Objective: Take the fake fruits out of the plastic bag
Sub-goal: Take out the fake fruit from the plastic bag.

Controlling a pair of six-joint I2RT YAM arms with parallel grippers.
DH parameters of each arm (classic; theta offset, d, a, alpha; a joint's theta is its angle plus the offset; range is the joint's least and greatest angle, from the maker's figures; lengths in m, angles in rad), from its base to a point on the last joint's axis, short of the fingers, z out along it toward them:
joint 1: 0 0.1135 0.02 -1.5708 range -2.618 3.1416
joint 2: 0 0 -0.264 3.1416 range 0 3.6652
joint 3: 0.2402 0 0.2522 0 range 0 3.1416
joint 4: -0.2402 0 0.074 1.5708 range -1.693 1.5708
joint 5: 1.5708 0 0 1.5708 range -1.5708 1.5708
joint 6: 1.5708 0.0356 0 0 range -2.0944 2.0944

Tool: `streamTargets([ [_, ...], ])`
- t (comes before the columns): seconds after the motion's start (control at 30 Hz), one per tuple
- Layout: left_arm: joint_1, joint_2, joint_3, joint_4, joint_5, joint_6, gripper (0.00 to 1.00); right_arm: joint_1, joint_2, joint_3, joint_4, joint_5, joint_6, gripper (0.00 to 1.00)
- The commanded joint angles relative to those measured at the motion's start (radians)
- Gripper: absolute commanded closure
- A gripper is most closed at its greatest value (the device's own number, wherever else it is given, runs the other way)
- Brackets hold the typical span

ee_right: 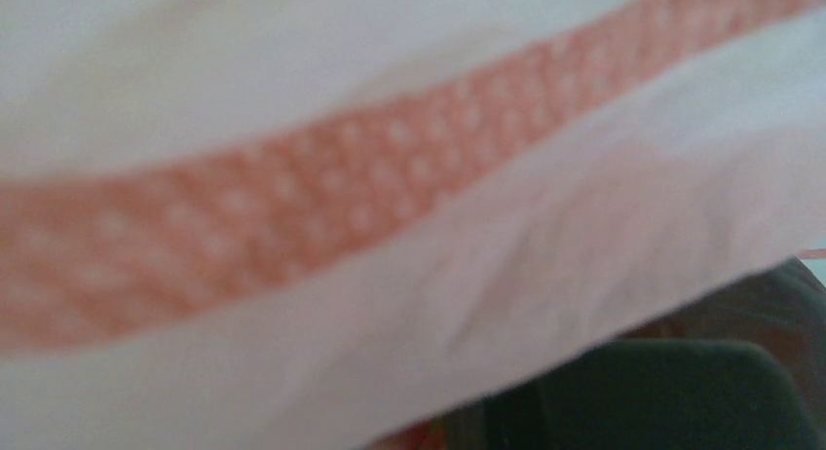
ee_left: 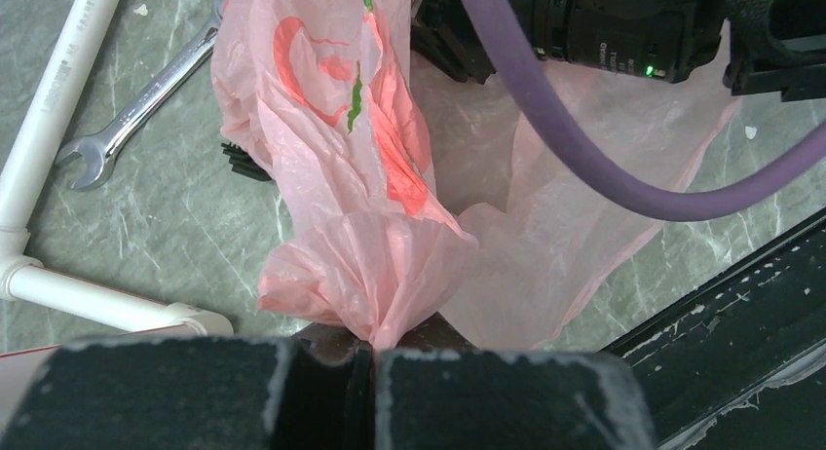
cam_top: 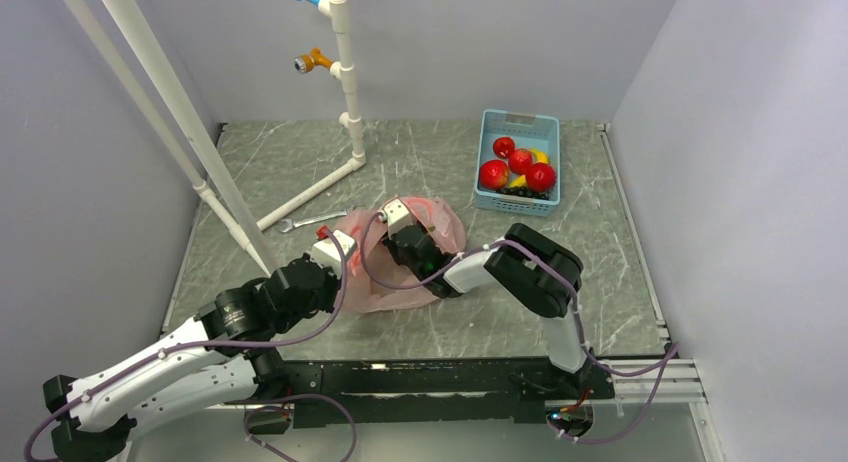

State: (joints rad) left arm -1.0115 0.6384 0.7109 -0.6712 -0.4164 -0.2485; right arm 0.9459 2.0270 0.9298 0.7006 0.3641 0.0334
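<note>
Left arm point(cam_top: 190, 347) stretched low from near-left base toward centre, forearm laid almost flat. Left pincer point(ee_left: 372, 360) seen clamped tight, jaws pressed together on gathered fold of plastic bag point(ee_left: 351, 255). Right arm point(cam_top: 540, 267) folded sharply at elbow, forearm turned leftward. Right pincer point(cam_top: 402, 242) buried in bag film. Jaw spacing not made out, wrist view blurred and covered.

Blue basket point(cam_top: 519, 120) at back right, wrench point(cam_top: 310, 221) beside white pipe frame point(cam_top: 312, 193)
</note>
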Motion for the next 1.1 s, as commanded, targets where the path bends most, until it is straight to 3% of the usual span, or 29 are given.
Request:
streamTargets([
  [0.0, -0.006, 0.010, 0.018, 0.007, -0.012, 0.003, 1.00, 0.006, -0.096, 0.013, -0.065, -0.027, 0.007, 0.76],
  [0.43, -0.006, 0.005, 0.018, 0.004, -0.012, 0.002, 1.00, 0.057, -0.242, -0.044, -0.098, -0.014, 0.025, 0.90],
  [1.07, -0.006, 0.000, 0.019, 0.002, -0.018, 0.000, 1.00, 0.160, -0.464, -0.174, -0.184, -0.059, 0.128, 1.00],
])
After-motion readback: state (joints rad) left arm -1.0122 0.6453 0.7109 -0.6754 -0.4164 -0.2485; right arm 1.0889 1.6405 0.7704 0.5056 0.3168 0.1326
